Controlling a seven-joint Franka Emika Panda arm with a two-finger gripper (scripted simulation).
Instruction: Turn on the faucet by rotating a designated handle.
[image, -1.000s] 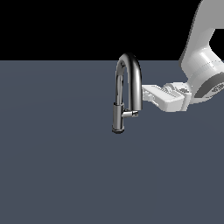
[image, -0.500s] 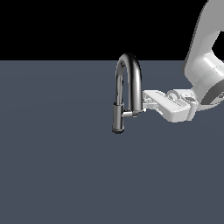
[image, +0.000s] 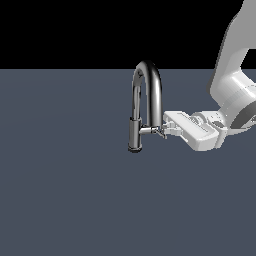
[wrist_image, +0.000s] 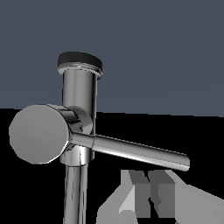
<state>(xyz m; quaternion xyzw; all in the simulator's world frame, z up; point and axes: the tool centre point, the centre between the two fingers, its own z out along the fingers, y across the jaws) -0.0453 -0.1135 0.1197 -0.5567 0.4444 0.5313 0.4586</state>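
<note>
The chrome faucet (image: 148, 80) stands mid-scene, its tall arched spout above a darker cylindrical base (image: 135, 134). The handle (image: 150, 131), a short thin rod, sticks out of the base toward the exterior view's right. My gripper (image: 163, 132) comes in from that side, its fingertips at the handle's free end. In the wrist view the handle (wrist_image: 131, 151) runs across the picture from the faucet body (wrist_image: 79, 94). The gripper (wrist_image: 146, 186) sits just beside the rod with its fingers (wrist_image: 162, 197) close together. Nothing is held between them.
The faucet stands on a flat grey-blue floor (image: 75, 200) under a black background. My white arm (image: 232, 95) fills the exterior view's right side above the floor.
The gripper has moved down and slightly toward the exterior view's right, from beside the lower spout to the tip of the handle. The faucet looks unchanged.
</note>
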